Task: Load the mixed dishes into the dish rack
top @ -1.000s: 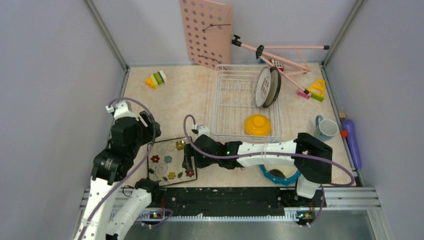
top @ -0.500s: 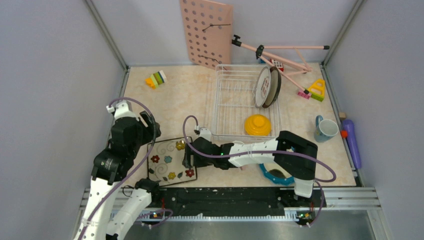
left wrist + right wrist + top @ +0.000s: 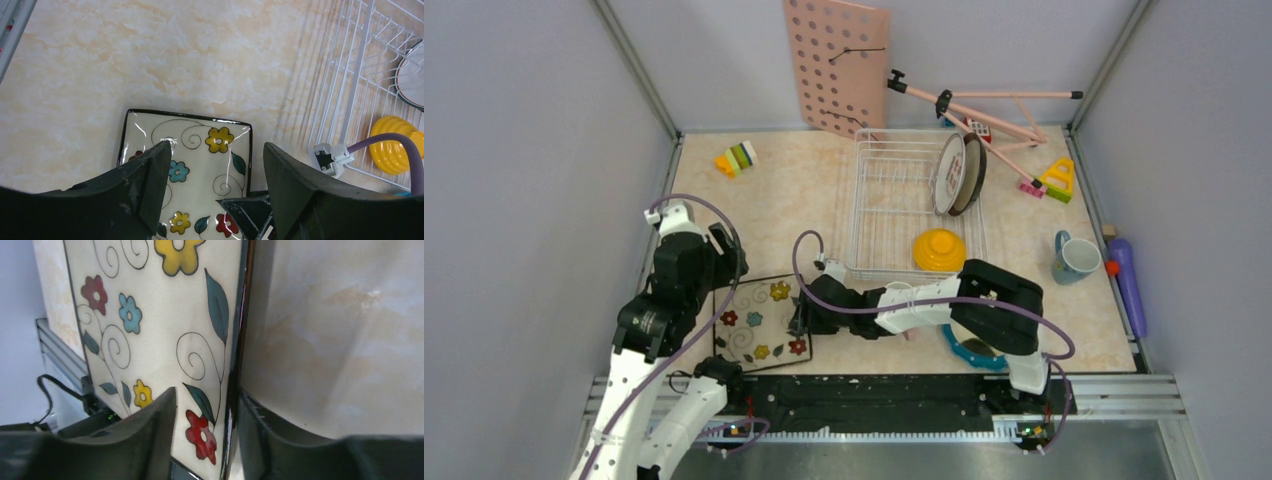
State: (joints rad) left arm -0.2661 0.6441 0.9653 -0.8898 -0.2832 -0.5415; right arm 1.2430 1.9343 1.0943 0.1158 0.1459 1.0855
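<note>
The square floral plate (image 3: 756, 322) lies flat at the near left, also in the left wrist view (image 3: 200, 165) and the right wrist view (image 3: 150, 315). My right gripper (image 3: 800, 318) (image 3: 207, 392) stands astride its right rim, one finger over the plate, one outside against the rim, with a gap. My left gripper (image 3: 724, 252) (image 3: 215, 150) hangs open and empty above the plate. The white dish rack (image 3: 894, 190) holds the brown-rimmed plate (image 3: 959, 175) on edge and the yellow-orange bowl (image 3: 939, 250) upside down. The blue cup (image 3: 1074, 257) and teal dish (image 3: 972, 352) sit to the right. The pink cup is hidden.
A pink pegboard (image 3: 839, 65) and a pink folding stand (image 3: 984, 105) lean at the back. Toy blocks lie at the back left (image 3: 736, 158) and the back right (image 3: 1056, 180). A purple object (image 3: 1124, 285) lies by the right wall. Walls close in on three sides.
The right arm has reached further left and the floral plate has slid a little left and turned with it. The left gripper has hardly moved.
</note>
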